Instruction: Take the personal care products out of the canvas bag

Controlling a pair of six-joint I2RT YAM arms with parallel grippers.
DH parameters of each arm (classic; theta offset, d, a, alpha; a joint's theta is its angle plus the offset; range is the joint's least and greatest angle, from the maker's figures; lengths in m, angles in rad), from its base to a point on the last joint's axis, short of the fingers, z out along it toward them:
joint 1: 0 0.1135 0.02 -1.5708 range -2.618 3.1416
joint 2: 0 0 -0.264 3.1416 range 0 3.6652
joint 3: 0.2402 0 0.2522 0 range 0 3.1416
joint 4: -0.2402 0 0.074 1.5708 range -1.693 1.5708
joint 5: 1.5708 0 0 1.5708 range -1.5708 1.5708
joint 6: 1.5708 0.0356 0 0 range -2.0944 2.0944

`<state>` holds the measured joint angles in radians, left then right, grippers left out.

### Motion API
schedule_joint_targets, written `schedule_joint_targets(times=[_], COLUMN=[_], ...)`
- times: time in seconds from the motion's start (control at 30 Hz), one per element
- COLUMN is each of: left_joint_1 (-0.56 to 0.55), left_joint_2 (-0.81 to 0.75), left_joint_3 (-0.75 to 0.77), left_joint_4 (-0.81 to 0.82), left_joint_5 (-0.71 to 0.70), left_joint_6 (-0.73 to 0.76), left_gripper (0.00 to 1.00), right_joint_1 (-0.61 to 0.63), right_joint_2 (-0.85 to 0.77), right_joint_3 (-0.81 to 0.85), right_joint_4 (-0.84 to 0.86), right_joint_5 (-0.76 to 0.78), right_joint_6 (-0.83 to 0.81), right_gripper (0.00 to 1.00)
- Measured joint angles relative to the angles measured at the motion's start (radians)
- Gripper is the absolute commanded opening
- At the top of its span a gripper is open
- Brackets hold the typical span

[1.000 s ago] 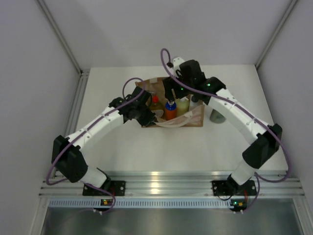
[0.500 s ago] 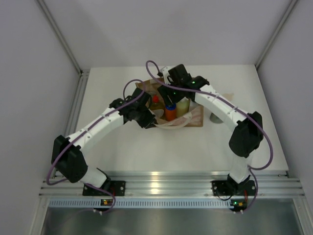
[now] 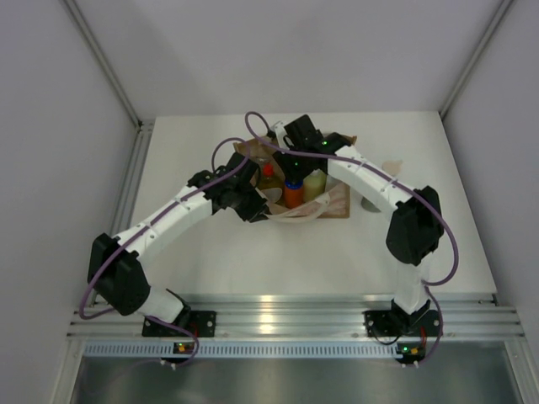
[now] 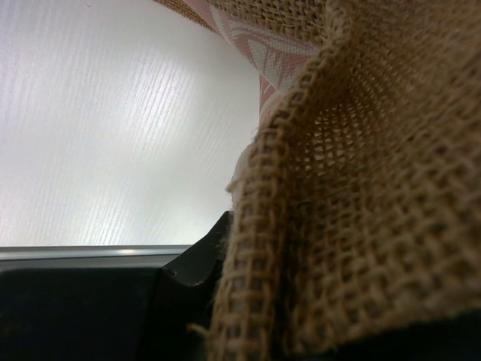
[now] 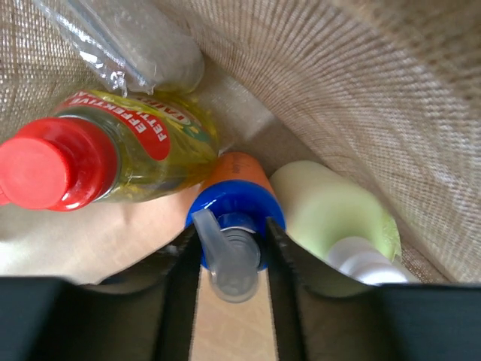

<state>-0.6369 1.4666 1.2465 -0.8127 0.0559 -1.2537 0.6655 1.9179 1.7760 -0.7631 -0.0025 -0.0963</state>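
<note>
Right wrist: fingers (image 5: 182, 301) tighter around bottle (image 5: 237, 207)

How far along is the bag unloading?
Done: one grey-green bottle sits on the table, right of the canvas bag. In hand: left claw pinches the bag's rim; right claw is still closing around the clear nozzle of the orange bottle, inside the bag. Left: that one, yellow bottle, pale-green bottle, silvery tube.

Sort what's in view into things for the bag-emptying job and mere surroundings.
Job: canvas bag; yellow red-capped bottle; orange blue-capped bottle; pale-green white-capped bottle; silvery tube; grey-green bottle, already out beside the bag.
Surroundings: table; metal rail; enclosure walls.
</note>
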Motion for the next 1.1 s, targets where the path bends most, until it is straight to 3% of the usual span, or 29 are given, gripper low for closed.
schedule_joint_targets(times=[0.07, 0.27, 0.33, 0.37, 0.4, 0.5, 0.53, 1.1], left_joint_1=[0.0, 0.0, 0.0, 0.0, 0.0, 0.0, 0.0, 0.0], left_joint_2=[0.0, 0.0, 0.0, 0.0, 0.0, 0.0, 0.0, 0.0], left_joint_3=[0.0, 0.0, 0.0, 0.0, 0.0, 0.0, 0.0, 0.0], left_joint_4=[0.0, 0.0, 0.0, 0.0, 0.0, 0.0, 0.0, 0.0], left_joint_5=[0.0, 0.0, 0.0, 0.0, 0.0, 0.0, 0.001, 0.0], left_joint_6=[0.0, 0.0, 0.0, 0.0, 0.001, 0.001, 0.001, 0.0], left_gripper=[0.06, 0.06, 0.06, 0.06, 0.06, 0.06, 0.06, 0.06], right_joint_1=[0.0, 0.0, 0.0, 0.0, 0.0, 0.0, 0.0, 0.011], right_joint_2=[0.0, 0.0, 0.0, 0.0, 0.0, -0.003, -0.004, -0.005], right_joint_3=[0.002, 0.003, 0.003, 0.003, 0.002, -0.002, -0.002, 0.069], right_joint_4=[0.001, 0.0, 0.0, 0.0, 0.0, 0.003, 0.003, -0.112], right_joint_5=[0.0, 0.001, 0.001, 0.001, 0.002, 0.011, 0.011, 0.07], right_joint_6=[0.0, 0.003, 0.003, 0.004, 0.005, 0.011, 0.013, 0.117], right_gripper=[0.28, 0.35, 0.33, 0.3, 0.18, 0.01, 0.0, 0.0])
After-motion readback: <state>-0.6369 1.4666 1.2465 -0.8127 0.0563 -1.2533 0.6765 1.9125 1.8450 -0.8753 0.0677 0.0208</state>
